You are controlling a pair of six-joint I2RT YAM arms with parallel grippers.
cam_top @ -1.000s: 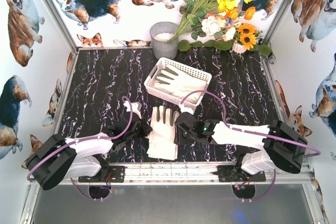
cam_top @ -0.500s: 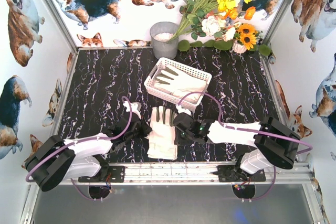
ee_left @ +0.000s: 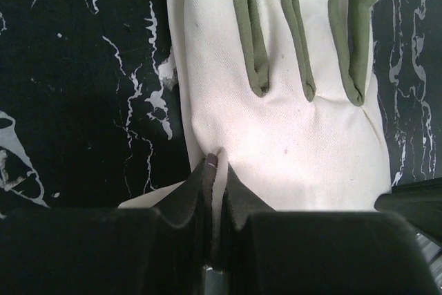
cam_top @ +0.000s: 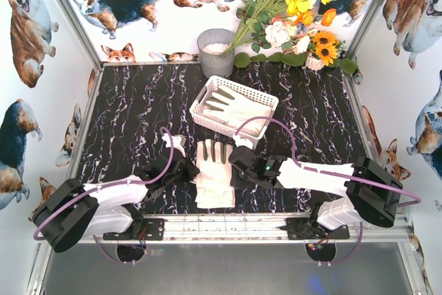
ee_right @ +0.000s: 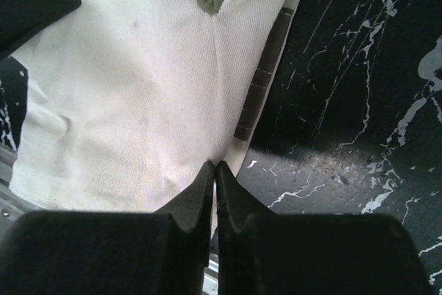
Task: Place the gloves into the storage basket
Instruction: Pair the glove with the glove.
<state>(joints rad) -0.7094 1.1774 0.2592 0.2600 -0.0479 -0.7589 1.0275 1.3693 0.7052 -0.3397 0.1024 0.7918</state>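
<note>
Glove point(cam_top: 214, 174) flat on black marbled table point(cam_top: 138, 115), btwn the two arms, finger ends toward storage basket point(cam_top: 199, 108) and just short of its near wall; second glove point(cam_top: 238, 108) inside basket. Left gripper point(ee_left: 215, 164): fingers together, clamped on a fold at glove's left edge; right gripper point(ee_right: 214, 167): fingers together, pinching glove's right edge. Behind basket: grey bucket point(cam_top: 216, 52) w/ flowers point(cam_top: 290, 18) beside it.

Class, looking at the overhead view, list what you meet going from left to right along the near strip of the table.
left claw → glove → right claw; each claw is shut on one side edge of the glove.
</note>
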